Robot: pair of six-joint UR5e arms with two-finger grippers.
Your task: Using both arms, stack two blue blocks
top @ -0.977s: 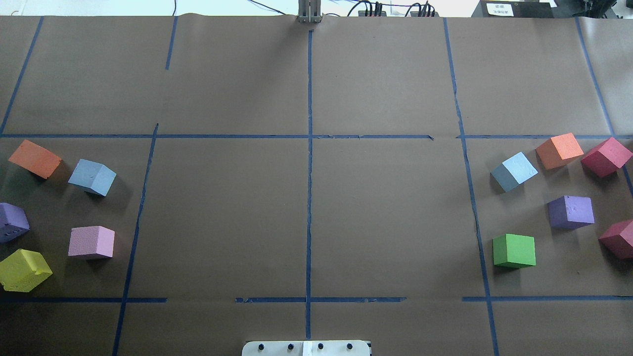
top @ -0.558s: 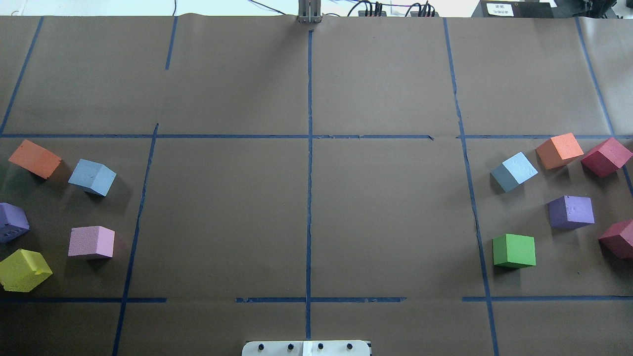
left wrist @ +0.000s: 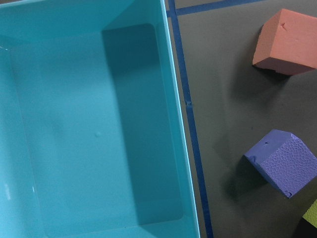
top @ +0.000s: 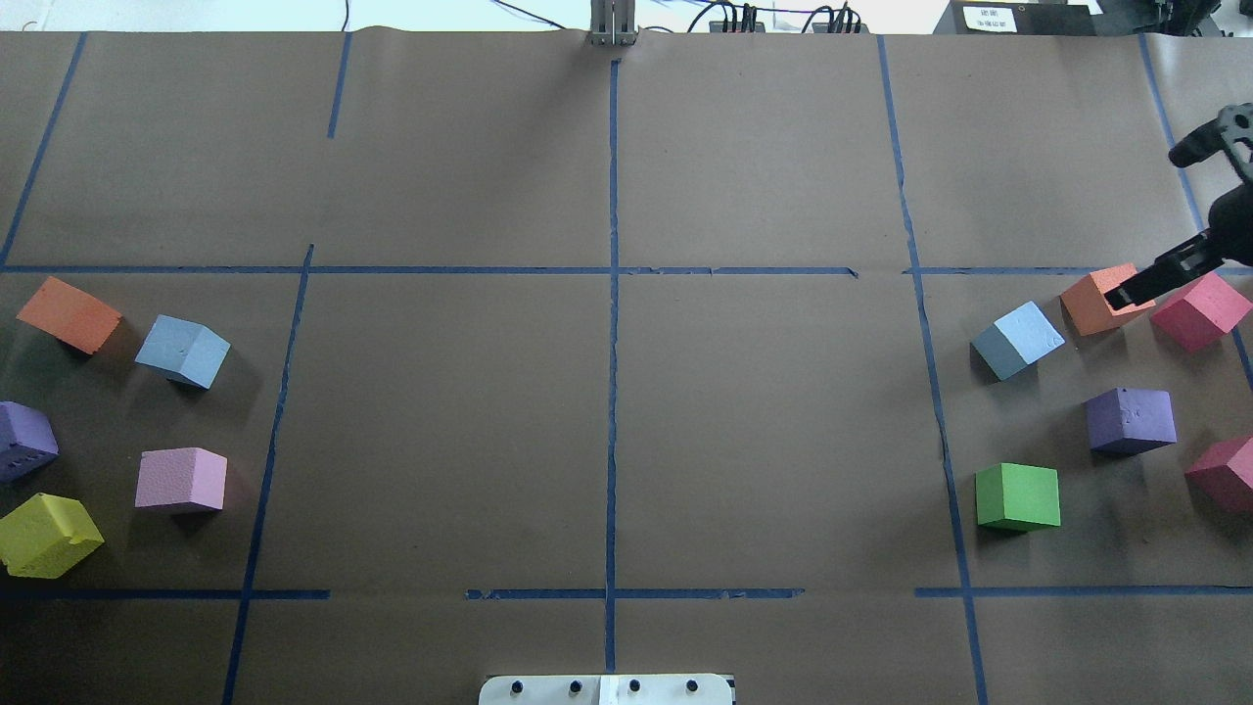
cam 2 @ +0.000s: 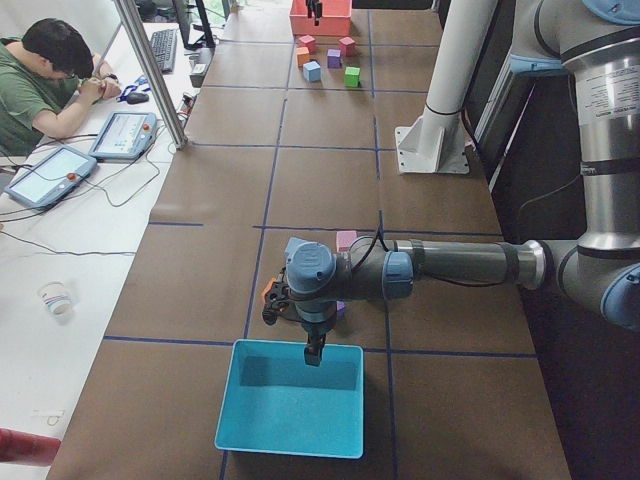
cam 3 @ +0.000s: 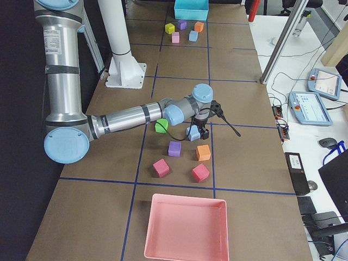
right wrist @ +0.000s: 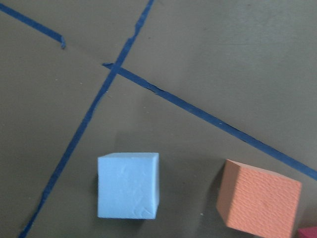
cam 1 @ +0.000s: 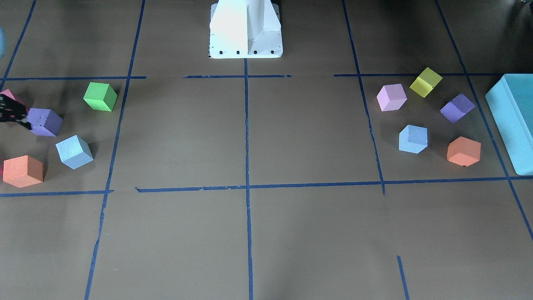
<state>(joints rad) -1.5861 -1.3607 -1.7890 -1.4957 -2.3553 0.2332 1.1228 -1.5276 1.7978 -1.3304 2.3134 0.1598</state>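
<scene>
2 blue blocks sat well apart on the bench, unstacked, 1 in each end cluster.

The left blue block lay just right of the left orange block. A pink block sat nearer the robot. The left purple block and a yellow block were at the left edge.

The right blue block lay on the left side of the right cluster, just left of the right orange block and not touching it. A crimson block was right of that orange one. The right purple block, a green block and a 2nd crimson block sat nearer the robot.

The right gripper hung above the right cluster, and in the overhead view its black tip overlapped the right orange block. In the right side view it was over the right blue block and the right orange block. The right wrist view looked down on those 2 blocks and showed no fingers, so I cannot tell whether they were apart or together.

The left gripper hung over the right rim of a teal tray at the left end of the bench. It showed only in the left side view, so I cannot tell its fingers' state. The left wrist view showed the tray's inside, with the left orange and left purple blocks beside it.

A pink tray sat at the right end. A white pedestal stood at the near middle.
</scene>
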